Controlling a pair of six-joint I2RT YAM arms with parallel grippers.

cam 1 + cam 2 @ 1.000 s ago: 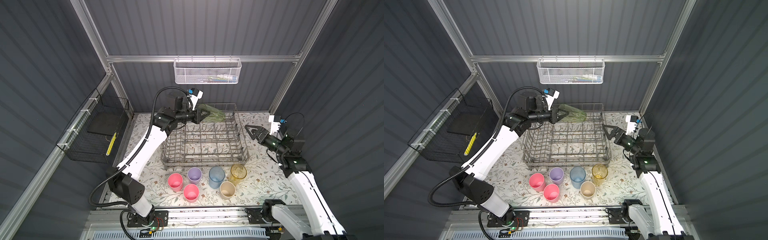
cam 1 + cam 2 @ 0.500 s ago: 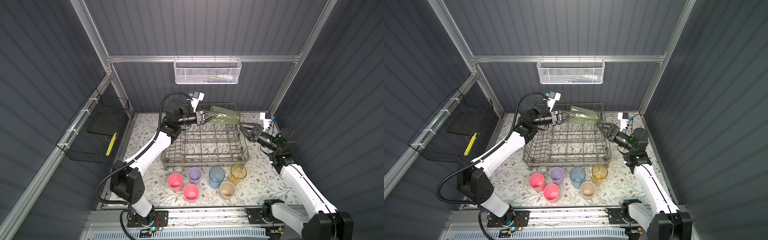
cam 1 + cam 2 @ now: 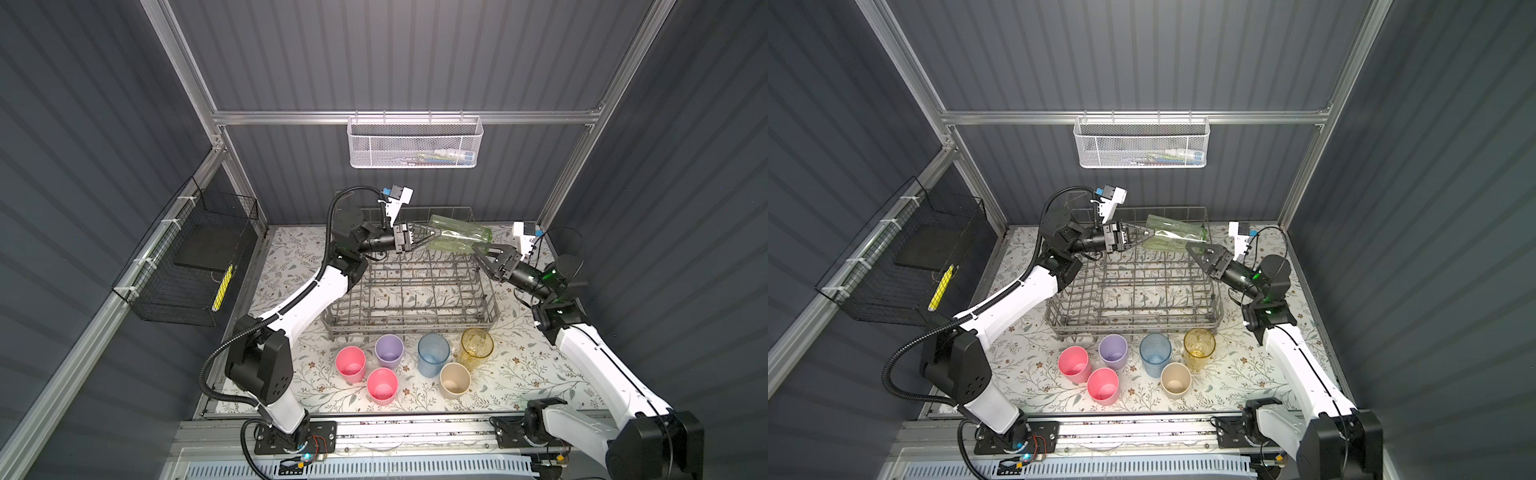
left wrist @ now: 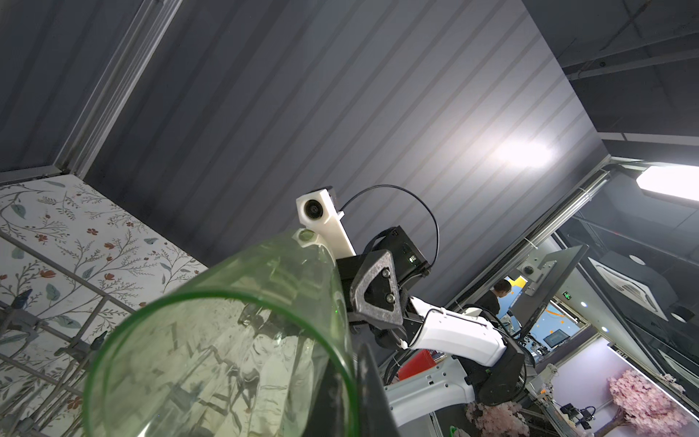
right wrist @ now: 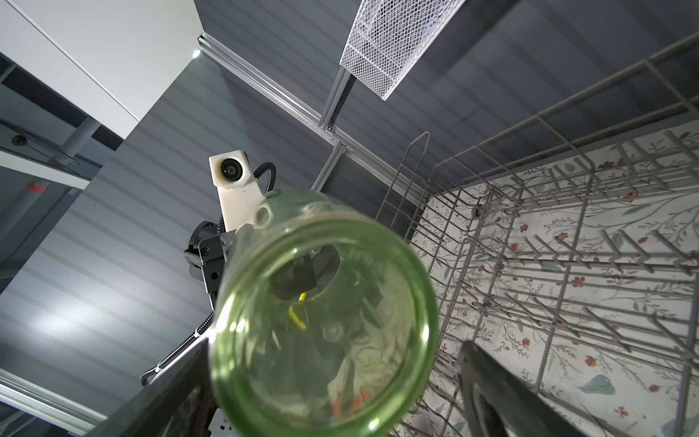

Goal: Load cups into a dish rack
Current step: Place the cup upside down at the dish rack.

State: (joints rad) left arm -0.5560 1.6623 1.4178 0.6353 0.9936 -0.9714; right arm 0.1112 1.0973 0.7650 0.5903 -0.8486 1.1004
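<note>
The left gripper (image 3: 432, 237) is pinched tight on the rim of the green cup (image 3: 459, 240), holding it in the air over the back of the dish rack (image 3: 409, 330). The cup lies nearly level, its long axis running from one arm across toward the other, base end pointing at the right gripper (image 3: 478, 254). That gripper's jaws stand wide, and in its wrist view the fingers (image 5: 488, 389) sit either side of the cup's base, not yet closed on it. It looks like a handover, and the right arm is placed to take it. The other cups (image 3: 433, 360) stand upright on the table in front of the rack.
</note>
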